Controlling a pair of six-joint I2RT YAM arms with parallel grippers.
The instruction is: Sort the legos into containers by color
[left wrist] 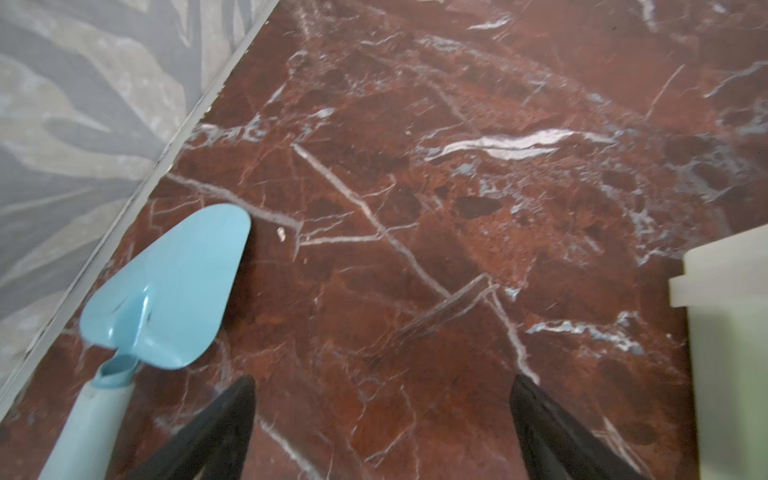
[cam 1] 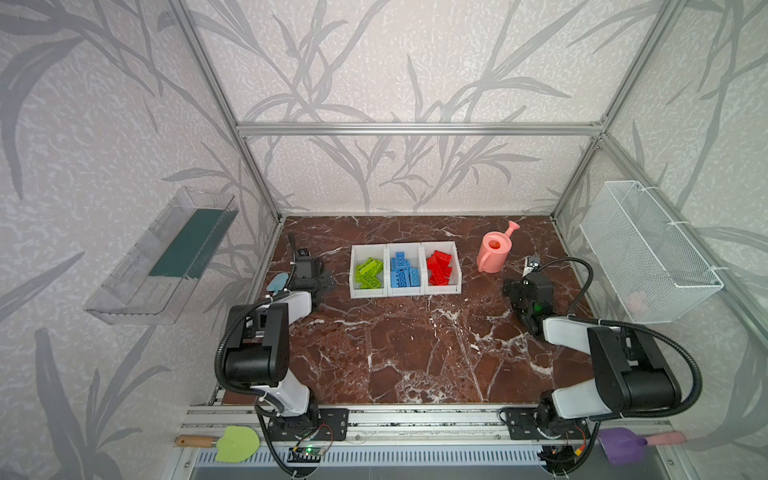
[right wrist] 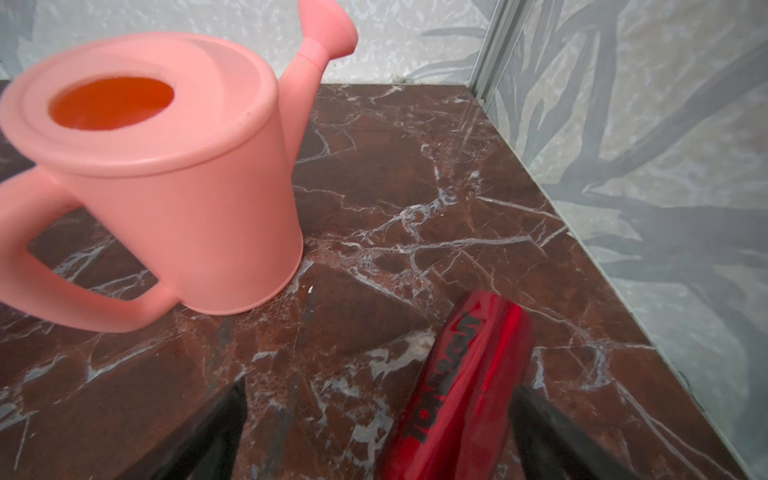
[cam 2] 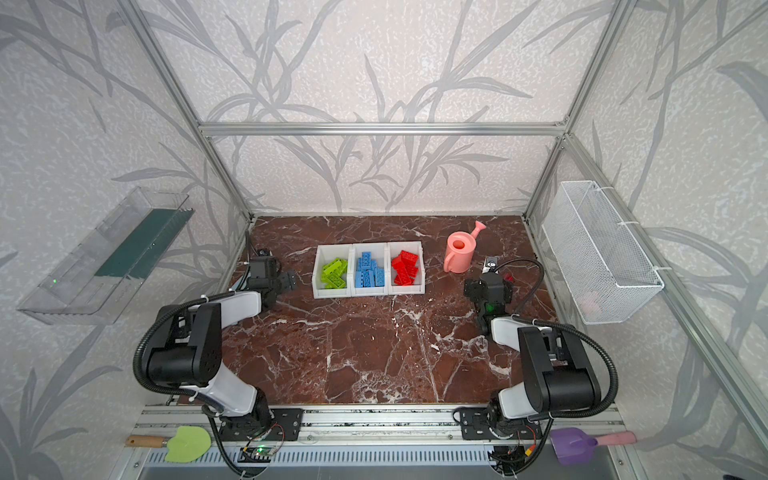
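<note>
Front rail, nearest: green trowel [cam 1: 237, 444] with wooden handle by the left arm's base; purple scoop [cam 1: 622, 444] with pink handle by the right arm's base.

Table [cam 1: 415, 353]: red-brown marble pattern with white veins; the near half is bare.

Left gripper [left wrist: 382, 399]: at the table's left edge, just beside the row of containers; jaws spread wide, bare table between them, nothing held; blue trowel [left wrist: 166, 291] flat on the table next to it, along the wall.

Right gripper [right wrist: 380, 392]: on the right side, near the watering can; jaws spread wide, gripping nothing; red plastic piece [right wrist: 469, 374] with black lettering lies on the table within the gap, close to one finger; whether it touches that finger cannot be told.

Containers [cam 1: 405, 291]: three white bins joined in a row, mid-table, in both top views.

Legos: all inside the bins, one colour each; green legos [cam 1: 369, 272] in the left bin; blue legos [cam 1: 402, 270] in the middle; red legos [cam 1: 439, 268] in the right; exact count unclear.

Watering can [cam 1: 493, 249]: pink, upright, right of the bins and apart from them, spout toward the back wall.

Walls: clear tray [cam 1: 166, 257] on the left; white wire basket [cam 1: 648, 253] on the right.
</note>
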